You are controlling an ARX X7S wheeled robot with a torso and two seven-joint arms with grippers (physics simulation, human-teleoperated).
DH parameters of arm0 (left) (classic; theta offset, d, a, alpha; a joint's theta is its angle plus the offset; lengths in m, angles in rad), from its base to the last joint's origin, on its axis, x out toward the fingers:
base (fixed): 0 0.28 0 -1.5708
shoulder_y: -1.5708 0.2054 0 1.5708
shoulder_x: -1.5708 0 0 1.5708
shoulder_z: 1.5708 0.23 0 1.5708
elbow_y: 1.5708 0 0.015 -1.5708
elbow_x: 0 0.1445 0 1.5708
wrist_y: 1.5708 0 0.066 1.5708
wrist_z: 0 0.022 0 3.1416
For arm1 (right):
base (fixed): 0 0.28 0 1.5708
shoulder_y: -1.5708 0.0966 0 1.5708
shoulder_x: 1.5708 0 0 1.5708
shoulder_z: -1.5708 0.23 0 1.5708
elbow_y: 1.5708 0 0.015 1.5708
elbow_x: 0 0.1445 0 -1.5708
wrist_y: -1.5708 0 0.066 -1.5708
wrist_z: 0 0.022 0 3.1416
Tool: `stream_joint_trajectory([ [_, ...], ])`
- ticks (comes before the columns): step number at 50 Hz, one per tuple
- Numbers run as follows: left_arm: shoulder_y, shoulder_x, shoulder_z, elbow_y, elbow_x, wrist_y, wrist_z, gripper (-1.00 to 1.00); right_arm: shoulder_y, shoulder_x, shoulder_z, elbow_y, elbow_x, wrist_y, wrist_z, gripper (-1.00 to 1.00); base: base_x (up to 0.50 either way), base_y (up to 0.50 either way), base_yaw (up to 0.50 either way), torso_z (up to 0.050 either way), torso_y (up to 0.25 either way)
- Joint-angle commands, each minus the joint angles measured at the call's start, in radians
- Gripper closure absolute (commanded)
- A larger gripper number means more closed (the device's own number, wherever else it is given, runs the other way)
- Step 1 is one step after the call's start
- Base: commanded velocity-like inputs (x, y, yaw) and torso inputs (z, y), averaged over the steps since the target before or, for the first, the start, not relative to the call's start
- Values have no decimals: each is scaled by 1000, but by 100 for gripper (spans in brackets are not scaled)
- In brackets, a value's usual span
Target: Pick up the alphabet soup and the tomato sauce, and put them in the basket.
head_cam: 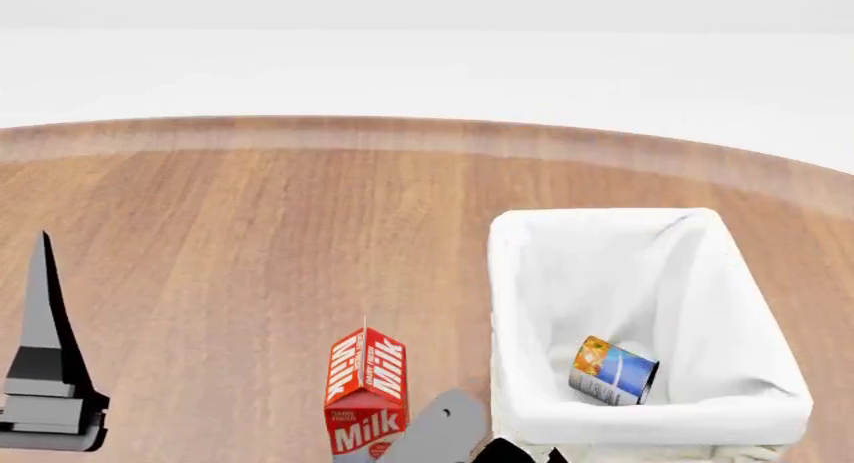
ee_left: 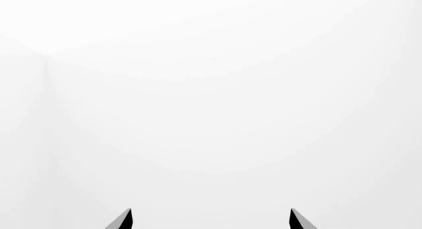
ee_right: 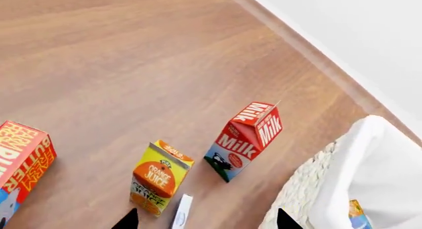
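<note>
The basket (head_cam: 514,313), cream wicker with a white cloth lining, stands on the wooden table at the right. The alphabet soup (head_cam: 614,371) lies on its side inside it, blue label up; a sliver of the can (ee_right: 358,216) also shows in the right wrist view. The tomato sauce is out of view. My right gripper (ee_right: 206,221) is open and empty, above the table between the orange juice carton and the basket's wicker wall (ee_right: 307,187). My left gripper (ee_left: 211,220) is open, empty, and faces only white wall; one finger (head_cam: 44,303) points up at the far left.
A red milk carton (head_cam: 364,393) stands just left of the basket. An orange juice carton (ee_right: 158,177), a butter box (ee_right: 20,162) and a small white flat item (ee_right: 181,211) sit nearby. A grey link of my right arm (head_cam: 441,433) is low in the head view.
</note>
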Motion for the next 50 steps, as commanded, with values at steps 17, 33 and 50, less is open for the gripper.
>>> stream_joint_trajectory([
  [17, 3, -5, 9, 6, 2, -3, -8, -100, -188, 12, -119, -130, -16, 2, -1, -100, 0, 0, 0, 0, 0],
  [33, 3, -6, 13, -3, 3, 4, -11, -100, -356, 17, -166, -174, -269, 15, -151, -100, 0, 0, 0, 0, 0],
  [50, -1, -11, 13, 11, -3, -10, -15, -100, -444, 40, -234, -184, -357, -47, -169, -100, 0, 0, 0, 0, 0],
])
